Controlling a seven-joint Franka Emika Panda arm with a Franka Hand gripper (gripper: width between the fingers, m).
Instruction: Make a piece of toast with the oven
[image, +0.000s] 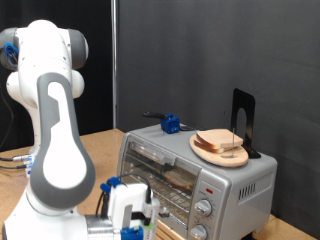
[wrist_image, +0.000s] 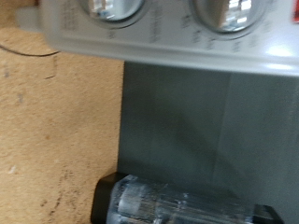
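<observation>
The silver-grey oven (image: 190, 175) stands on the wooden table at the exterior view's right, its knobs (image: 206, 207) on the front panel. On its roof a round wooden plate (image: 200, 148) carries two stacked slices of toast (image: 222, 141), pale with a brown crust. A tan shape (image: 180, 179) shows on the rack inside the oven; what it is stays unclear. My gripper (image: 133, 222) hangs low in front of the oven, at the exterior view's bottom, with nothing seen between its fingers. In the wrist view the oven's knobs (wrist_image: 229, 9) sit close, above a grey surface.
A small blue object (image: 172, 124) and a black stand (image: 243, 122) also sit on the oven's roof. The wooden table (wrist_image: 51, 131) shows beside the oven. A dark and clear part (wrist_image: 177, 201) lies at the wrist view's edge. A dark curtain hangs behind.
</observation>
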